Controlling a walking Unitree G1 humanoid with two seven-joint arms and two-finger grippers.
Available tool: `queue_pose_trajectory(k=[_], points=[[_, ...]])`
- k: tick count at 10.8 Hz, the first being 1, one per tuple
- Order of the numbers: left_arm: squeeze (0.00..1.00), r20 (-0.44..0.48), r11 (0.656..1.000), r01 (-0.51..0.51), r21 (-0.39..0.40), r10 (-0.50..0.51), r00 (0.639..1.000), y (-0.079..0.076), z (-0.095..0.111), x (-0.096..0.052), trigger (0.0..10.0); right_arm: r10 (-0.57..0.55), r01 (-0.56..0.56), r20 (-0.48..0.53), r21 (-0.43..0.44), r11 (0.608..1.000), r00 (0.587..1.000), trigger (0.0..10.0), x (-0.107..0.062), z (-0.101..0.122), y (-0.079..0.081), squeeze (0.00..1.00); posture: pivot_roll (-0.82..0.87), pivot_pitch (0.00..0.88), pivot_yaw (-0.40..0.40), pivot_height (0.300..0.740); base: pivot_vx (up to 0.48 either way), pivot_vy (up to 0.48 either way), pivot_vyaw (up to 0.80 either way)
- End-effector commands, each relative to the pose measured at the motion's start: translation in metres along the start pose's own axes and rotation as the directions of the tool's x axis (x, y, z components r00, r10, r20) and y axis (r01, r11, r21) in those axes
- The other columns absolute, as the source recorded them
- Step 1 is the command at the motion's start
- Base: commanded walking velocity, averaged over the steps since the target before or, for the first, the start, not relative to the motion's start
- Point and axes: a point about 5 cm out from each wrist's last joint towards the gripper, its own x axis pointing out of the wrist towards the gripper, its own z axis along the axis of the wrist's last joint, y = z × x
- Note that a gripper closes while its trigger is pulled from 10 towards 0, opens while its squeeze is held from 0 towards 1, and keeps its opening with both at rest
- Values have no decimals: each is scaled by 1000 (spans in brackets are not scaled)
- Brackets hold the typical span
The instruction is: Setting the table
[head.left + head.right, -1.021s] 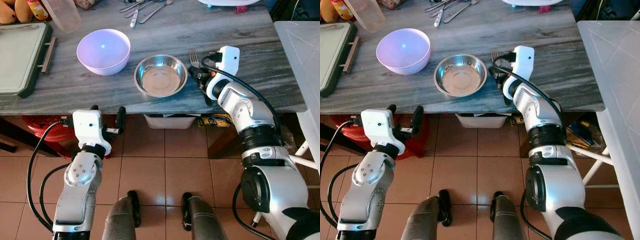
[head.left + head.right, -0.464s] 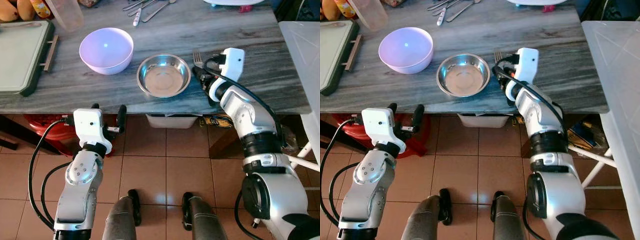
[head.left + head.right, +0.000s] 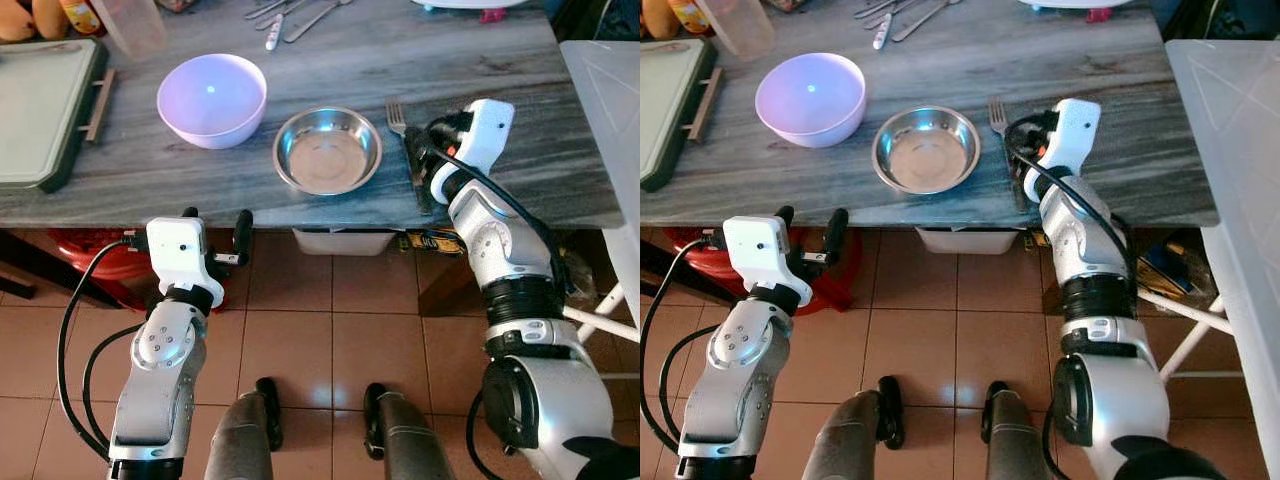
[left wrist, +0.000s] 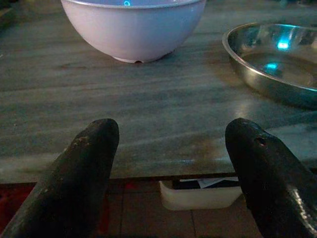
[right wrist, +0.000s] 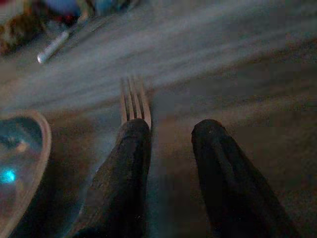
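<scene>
Both eye views are bright, evenly lit and sharp, with daylight spread across the grey table (image 3: 330, 60) and the tiled floor (image 3: 320, 350). A small overhead lamp reflects as a bright dot inside the lilac bowl (image 3: 211, 99), and the steel bowl (image 3: 327, 150) shows soft glare. The space under the table lies in shadow. Straight edges bow slightly toward the frame borders. The left wrist view is dim but fairly crisp, with 2 cyan glints on the steel. The right wrist view is dark, grainy and blurred; the fork (image 5: 133, 101) shows only faintly.
</scene>
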Motion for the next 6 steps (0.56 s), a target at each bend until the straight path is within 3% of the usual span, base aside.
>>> queue_pose_trajectory(k=[1, 3, 4, 6], points=[[0, -11, 1000, -13, 2, 13, 1000, 3, -4, -4, 10000, -7, 6, 71, 11, 1000, 997, 10000, -5, 6, -1, 0, -24, 269, 60, 740, 0, 0, 0], [0, -28, 998, -61, 3, 61, 998, 6, -7, -6, 10000, -13, 35, 225, -96, 995, 974, 10000, -18, 18, -3, 0, -24, 254, 54, 740, 0, 0, 0], [0, -46, 995, -98, 16, 98, 994, 9, -10, -6, 10000, -22, 57, 246, -139, 989, 969, 10000, -23, 18, -4, 0, -26, 247, 50, 740, 0, 0, 0], [0, -59, 991, -130, 26, 131, 990, 14, -16, -9, 10000, -76, 140, 288, -207, 968, 955, 10000, -58, 3, -11, 0, -36, 211, 35, 740, 0, 0, 0]])
